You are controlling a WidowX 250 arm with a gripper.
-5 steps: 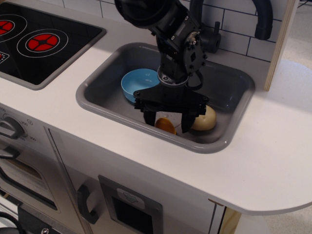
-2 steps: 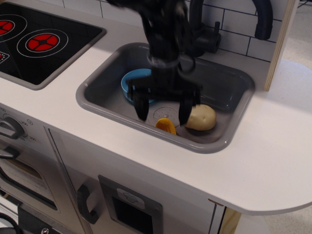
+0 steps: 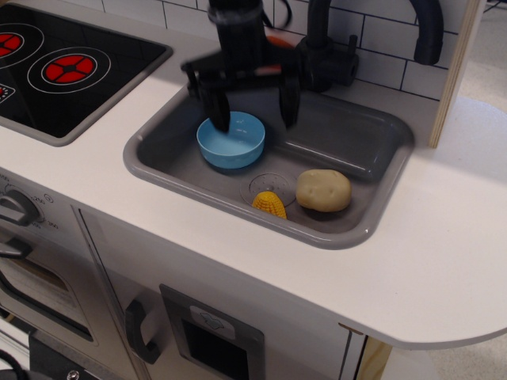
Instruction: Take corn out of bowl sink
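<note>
The yellow corn [image 3: 269, 204] lies on the floor of the grey sink [image 3: 158, 166] near its front wall, beside the drain mark. It is outside the light blue bowl [image 3: 230, 140], which stands empty at the sink's left side. My gripper [image 3: 253, 117] hangs open and empty above the sink, its black fingers [image 3: 219, 107] spread wide, just above and behind the bowl. It is well apart from the corn.
A beige potato [image 3: 323, 190] lies in the sink right of the corn. A black faucet [image 3: 333, 55] stands behind the sink. A black stovetop with red burners [image 3: 70, 70] is on the left. A wooden post [image 3: 455, 71] rises at the right.
My gripper has risen from low over the corn and moved back and left, now above the bowl. The corn stays on the sink floor, now fully visible.
</note>
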